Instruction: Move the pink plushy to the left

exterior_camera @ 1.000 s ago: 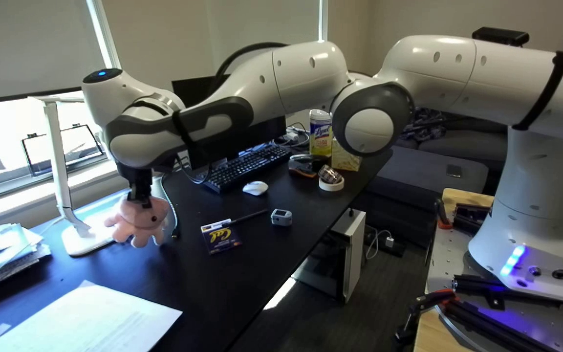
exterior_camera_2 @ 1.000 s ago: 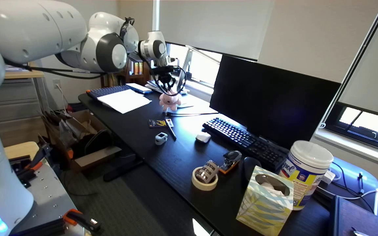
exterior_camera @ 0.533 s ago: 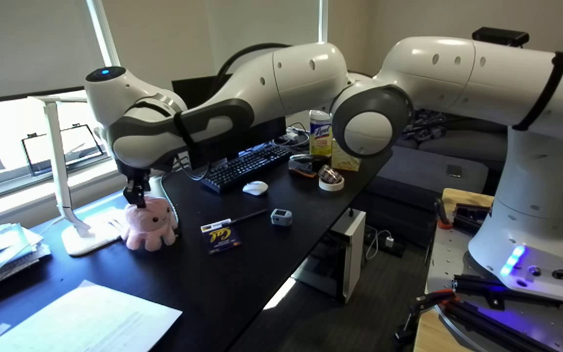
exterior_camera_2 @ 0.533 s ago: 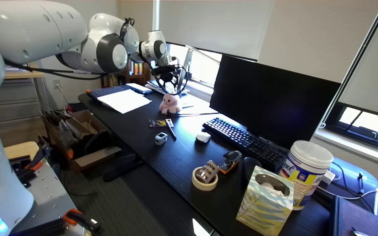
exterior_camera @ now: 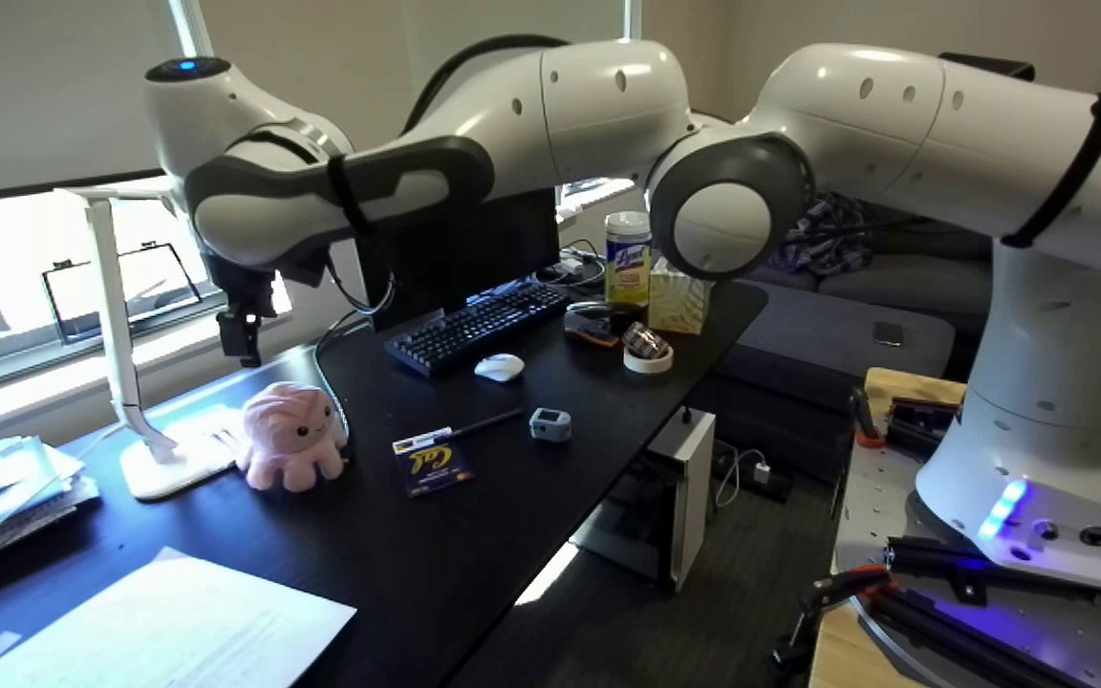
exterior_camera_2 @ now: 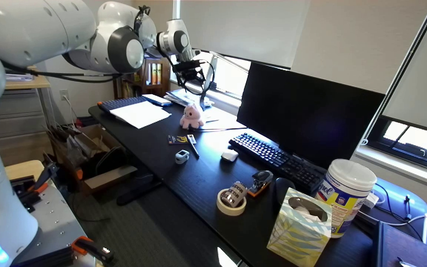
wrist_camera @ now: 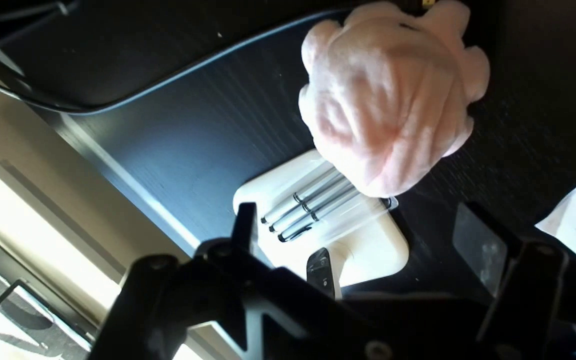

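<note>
The pink plushy (exterior_camera: 292,435), octopus-shaped with small dark eyes, sits upright on the black desk, against the lamp's base, in an exterior view. It also shows upright in an exterior view (exterior_camera_2: 191,116), near the sheets of paper. My gripper (exterior_camera: 243,339) hovers above it and slightly toward the window, apart from it. From the wrist, the plushy (wrist_camera: 388,100) appears beyond the fingertips, its rounded top facing the camera. The gripper (wrist_camera: 363,235) stands wide open there, with nothing held between the pads (wrist_camera: 480,247).
A white desk lamp (exterior_camera: 101,315) rises close beside the gripper, with silver pens (wrist_camera: 303,202) on its base (wrist_camera: 373,255). White paper (exterior_camera: 178,621) lies toward the front. A Cal card (exterior_camera: 433,468), mouse (exterior_camera: 499,367), keyboard (exterior_camera: 479,325) and monitor (exterior_camera_2: 302,115) are farther along the desk.
The plushy was hanging in my gripper, then came down onto the desk and was let go. The gripper has opened and risen away from it, slightly toward the window.
</note>
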`<move>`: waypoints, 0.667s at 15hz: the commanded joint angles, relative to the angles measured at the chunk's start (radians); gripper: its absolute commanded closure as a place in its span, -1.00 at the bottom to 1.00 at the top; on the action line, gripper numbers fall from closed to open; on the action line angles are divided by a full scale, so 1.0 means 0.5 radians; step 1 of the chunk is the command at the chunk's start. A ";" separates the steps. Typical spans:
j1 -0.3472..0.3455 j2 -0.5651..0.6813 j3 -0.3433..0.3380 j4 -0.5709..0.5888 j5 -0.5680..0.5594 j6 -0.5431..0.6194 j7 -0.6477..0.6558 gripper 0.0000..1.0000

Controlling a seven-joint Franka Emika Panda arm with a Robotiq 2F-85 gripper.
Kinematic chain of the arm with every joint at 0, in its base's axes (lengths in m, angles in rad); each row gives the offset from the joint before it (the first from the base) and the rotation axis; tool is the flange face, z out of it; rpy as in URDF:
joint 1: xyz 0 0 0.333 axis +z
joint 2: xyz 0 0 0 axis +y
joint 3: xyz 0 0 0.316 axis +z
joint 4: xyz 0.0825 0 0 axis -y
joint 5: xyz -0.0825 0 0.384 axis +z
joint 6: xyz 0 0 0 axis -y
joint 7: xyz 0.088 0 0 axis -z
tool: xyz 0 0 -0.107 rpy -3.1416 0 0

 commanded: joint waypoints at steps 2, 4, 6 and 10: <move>-0.056 -0.215 0.035 -0.037 0.043 -0.429 -0.133 -1.00; -0.067 -0.259 0.030 -0.010 0.046 -0.602 -0.112 -1.00; -0.078 -0.215 0.039 0.167 0.031 -0.816 -0.087 -1.00; -0.056 -0.350 0.049 0.092 0.042 -0.716 -0.007 -1.00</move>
